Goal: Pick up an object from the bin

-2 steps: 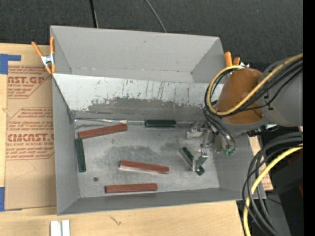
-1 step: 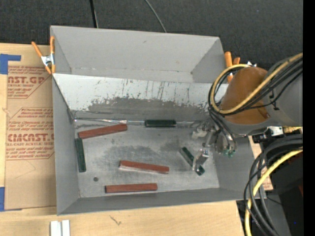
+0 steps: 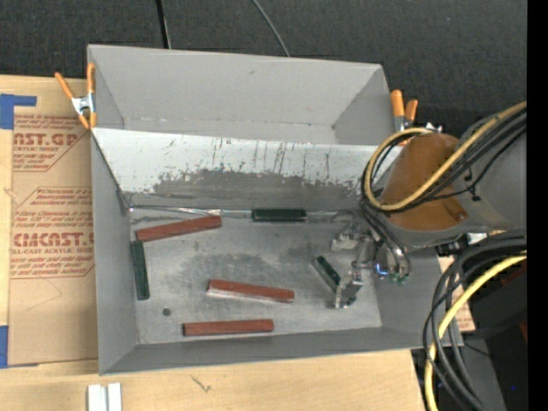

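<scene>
gripper low at bin right side; fingers wide apart, nothing between them | short green bar just left of tips | red bars farther left

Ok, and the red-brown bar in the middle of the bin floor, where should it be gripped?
Grip the middle red-brown bar at mid-length, from straight above, closing across its narrow width: it lies flat, long and thin, with nothing touching its long sides.
</scene>
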`<state>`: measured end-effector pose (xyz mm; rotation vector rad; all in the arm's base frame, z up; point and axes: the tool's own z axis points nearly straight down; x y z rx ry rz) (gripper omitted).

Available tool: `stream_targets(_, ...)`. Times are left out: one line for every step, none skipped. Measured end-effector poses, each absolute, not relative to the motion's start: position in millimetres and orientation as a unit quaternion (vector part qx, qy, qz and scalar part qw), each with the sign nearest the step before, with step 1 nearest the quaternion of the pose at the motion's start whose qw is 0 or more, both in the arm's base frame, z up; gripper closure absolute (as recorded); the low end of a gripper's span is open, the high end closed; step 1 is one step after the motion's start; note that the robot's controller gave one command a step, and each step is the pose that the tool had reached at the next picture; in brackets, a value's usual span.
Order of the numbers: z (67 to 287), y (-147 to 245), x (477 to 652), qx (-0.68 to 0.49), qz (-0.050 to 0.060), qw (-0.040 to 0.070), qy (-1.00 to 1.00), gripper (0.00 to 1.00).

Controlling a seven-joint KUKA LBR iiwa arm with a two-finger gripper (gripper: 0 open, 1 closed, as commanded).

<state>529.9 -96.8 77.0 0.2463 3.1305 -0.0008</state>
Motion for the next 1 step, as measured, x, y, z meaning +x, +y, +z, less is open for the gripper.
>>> stream_targets(74.9, -93.1, 516.4, 0.238, 0.001, 0.011, 0.971, 1.0)
